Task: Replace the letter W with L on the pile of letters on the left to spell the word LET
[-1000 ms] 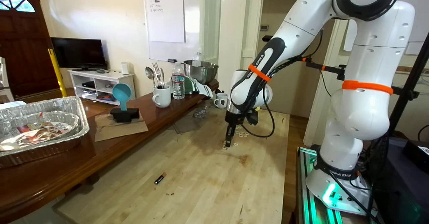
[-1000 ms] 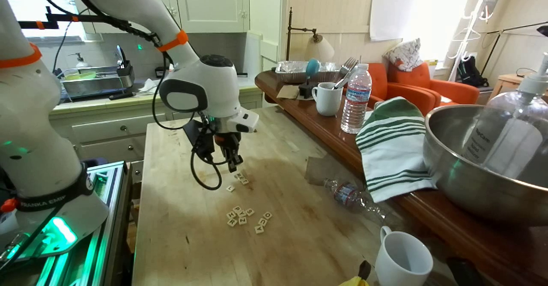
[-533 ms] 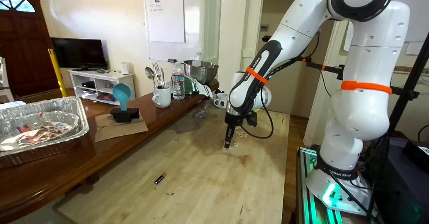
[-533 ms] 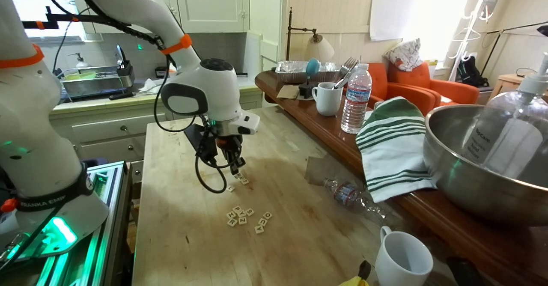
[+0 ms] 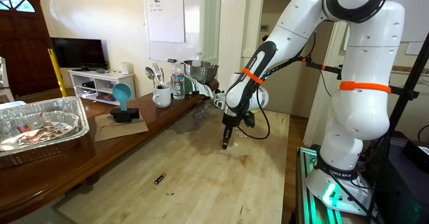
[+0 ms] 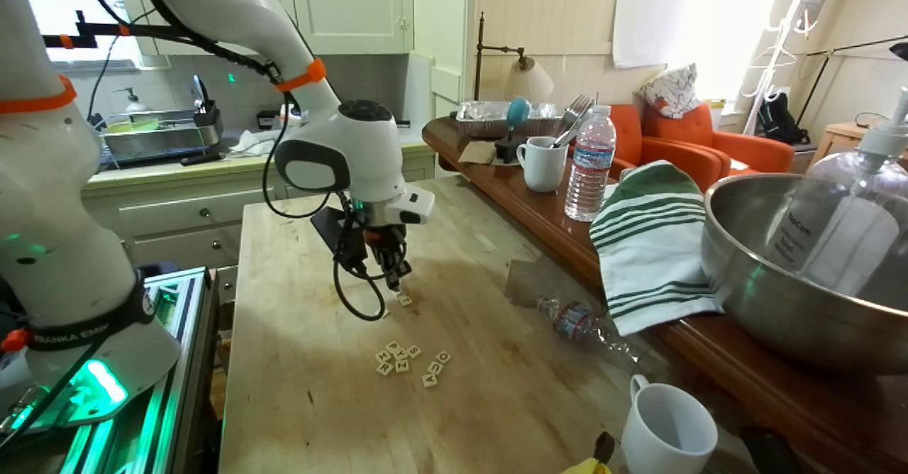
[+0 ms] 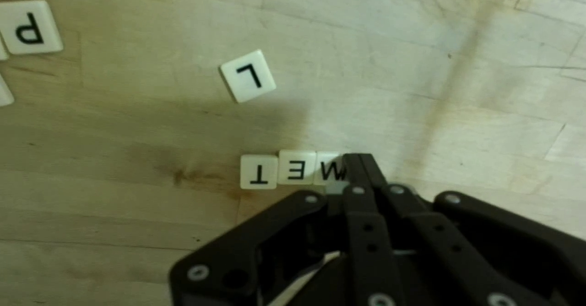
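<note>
The W tile (image 7: 326,168), E tile (image 7: 296,167) and T tile (image 7: 258,172) form a touching row on the table, upside down in the wrist view. My gripper (image 7: 365,155) is shut with its fingertips together and nothing between them. The tips cover part of the W tile on the side away from the E; I cannot tell if they touch it. The L tile (image 7: 248,76) lies alone, tilted, a short way from the row; it also shows in an exterior view (image 5: 236,144). The gripper is low over the row in both exterior views (image 5: 224,147) (image 6: 394,287).
More letter tiles (image 6: 395,350) lie in loose groups, with a P tile (image 7: 31,27) nearest the L. A plastic bottle (image 6: 574,320), a white mug (image 6: 669,424) and a banana tip (image 6: 589,467) lie along one side. A battery (image 5: 160,178) lies on the table. A raised wooden counter (image 5: 110,150) borders it.
The gripper has moved slightly left and down in an exterior view, over the row's end, and now hides the W tile there. It stays shut. The tiles show no clear movement.
</note>
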Motion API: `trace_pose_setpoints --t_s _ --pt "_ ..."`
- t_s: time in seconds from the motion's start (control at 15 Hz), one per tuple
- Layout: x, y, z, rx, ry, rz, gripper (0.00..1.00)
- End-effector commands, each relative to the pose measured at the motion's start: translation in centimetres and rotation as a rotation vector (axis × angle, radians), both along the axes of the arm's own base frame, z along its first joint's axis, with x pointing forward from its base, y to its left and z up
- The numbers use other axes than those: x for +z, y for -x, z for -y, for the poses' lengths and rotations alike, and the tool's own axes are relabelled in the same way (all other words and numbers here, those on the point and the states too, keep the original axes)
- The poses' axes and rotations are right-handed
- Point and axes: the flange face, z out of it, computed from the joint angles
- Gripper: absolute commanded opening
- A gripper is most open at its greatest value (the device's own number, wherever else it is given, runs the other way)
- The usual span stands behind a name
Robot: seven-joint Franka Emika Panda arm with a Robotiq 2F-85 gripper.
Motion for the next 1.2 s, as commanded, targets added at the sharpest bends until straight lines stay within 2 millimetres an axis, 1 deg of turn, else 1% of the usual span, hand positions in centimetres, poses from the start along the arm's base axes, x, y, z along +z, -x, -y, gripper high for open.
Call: trace_pose_setpoints --t_s 0.0,0.53,0.73,1.13 --pt "-0.72 -0.71 -0.22 0.008 0.006 0.016 0.00" --pt "-0.69 -1.29 -0.81 0.017 0.000 0.021 0.00" --pt "-0.13 -1.20 -0.97 0.019 -0.005 0.030 0.00" --pt "0.11 -1.47 -0.52 0.005 0.003 0.048 0.00"
